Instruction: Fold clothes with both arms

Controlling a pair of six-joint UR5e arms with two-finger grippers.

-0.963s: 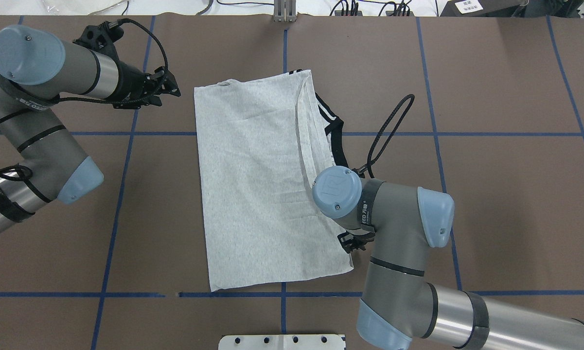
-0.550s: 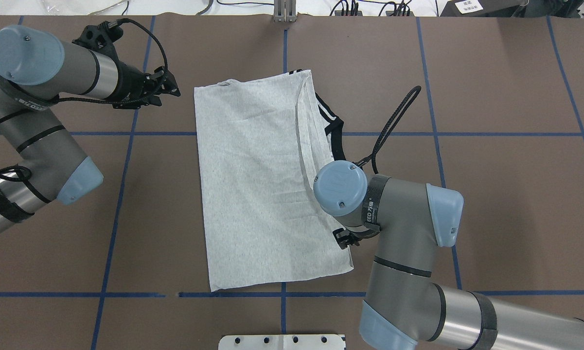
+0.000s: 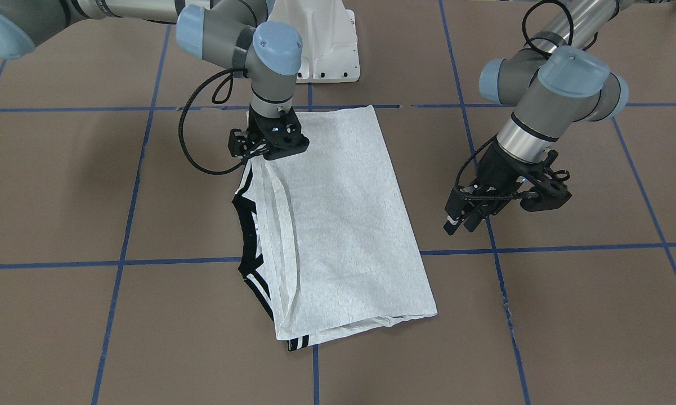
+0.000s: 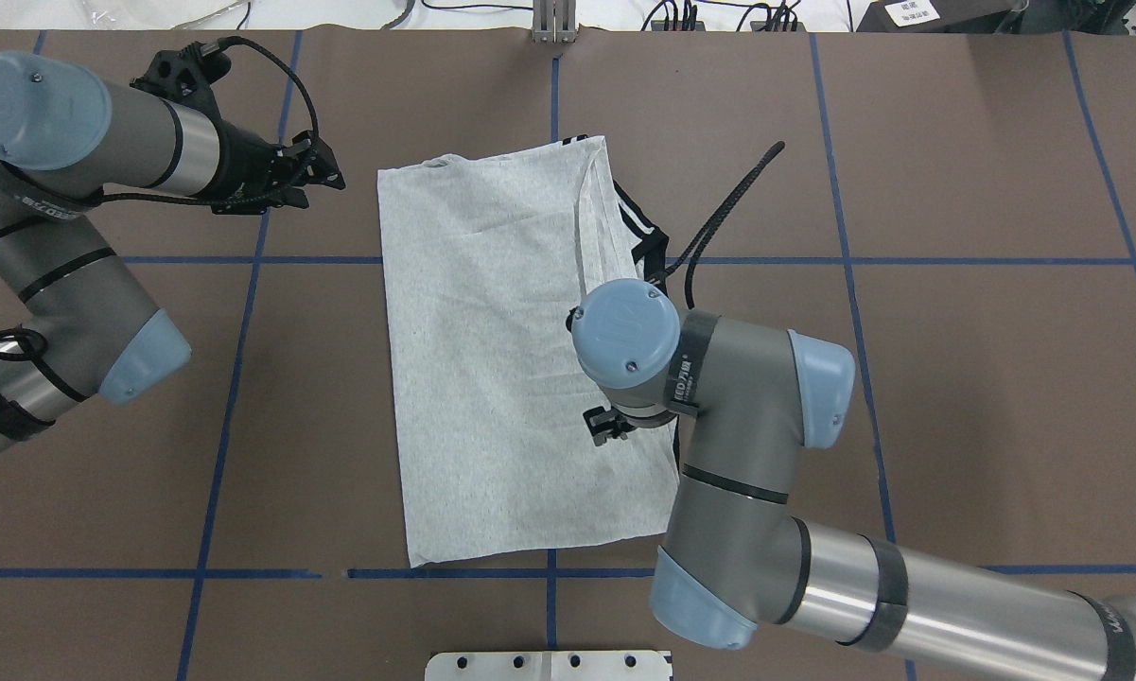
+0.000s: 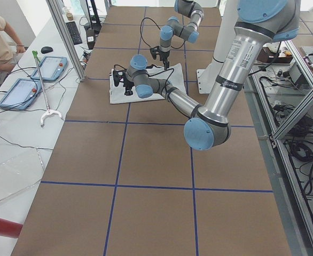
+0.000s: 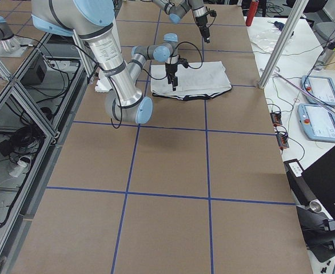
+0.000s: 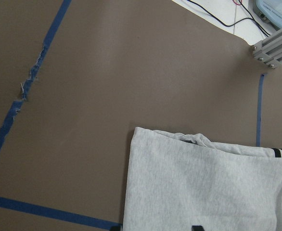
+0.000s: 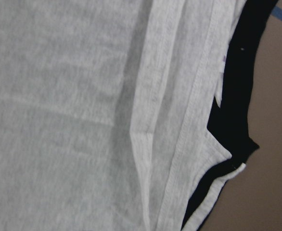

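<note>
Swinging toward 10 o'clock in the overhead view, the right arm [image 4: 747, 426] has carried its wrist further over the cloth. On the table [image 4: 955, 378] the T-shirt [image 4: 492, 359] lies at centre, folded lengthwise into a strip with the print hidden. A crosswise fold looks still due. Off at 10 o'clock, the left gripper [image 4: 322, 168] hangs parted and empty. The right gripper [image 3: 257, 153] sits at the shirt's 4 o'clock edge; it is open and pinches no cloth.

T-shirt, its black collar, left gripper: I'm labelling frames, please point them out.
T-shirt [image 4: 492, 378]: overhead exterior view, middle of the grey panel.
black collar [image 8: 235, 106]: right wrist view, on the black band.
left gripper [image 3: 461, 225]: front-facing view, between its fingertips.
</note>
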